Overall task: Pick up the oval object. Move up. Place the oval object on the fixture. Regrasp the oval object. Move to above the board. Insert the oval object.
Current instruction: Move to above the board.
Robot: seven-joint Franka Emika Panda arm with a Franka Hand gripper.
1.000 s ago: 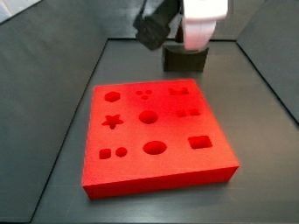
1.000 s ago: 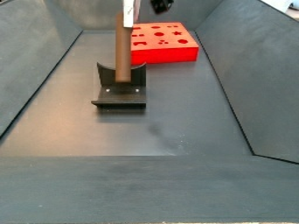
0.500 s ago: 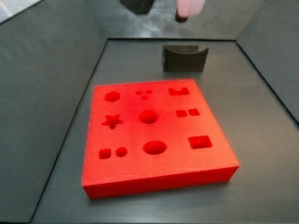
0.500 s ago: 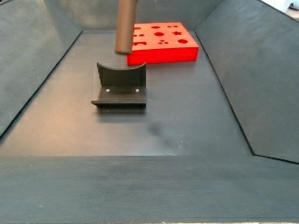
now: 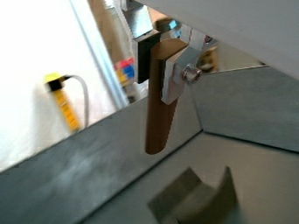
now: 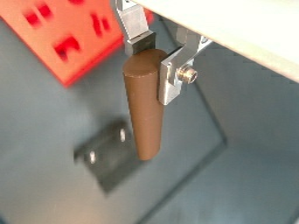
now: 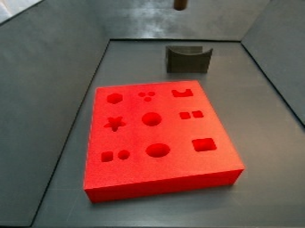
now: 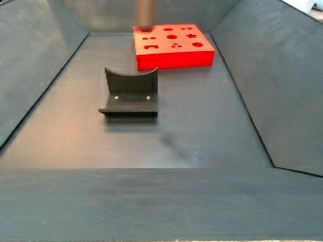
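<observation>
The end effector (image 6: 149, 59) clamps the top end of the oval object (image 6: 142, 105), and the peg hangs tipped, high above the fixture (image 6: 107, 154), with the board (image 7: 158, 134) and its cut-outs off to one side.

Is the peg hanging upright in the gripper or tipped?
Tipped: the peg hangs lengthwise from the gripper, clear above the fixture.

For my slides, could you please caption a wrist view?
Gripper holds the peg tipped, high above the fixture, board nearby.
</observation>
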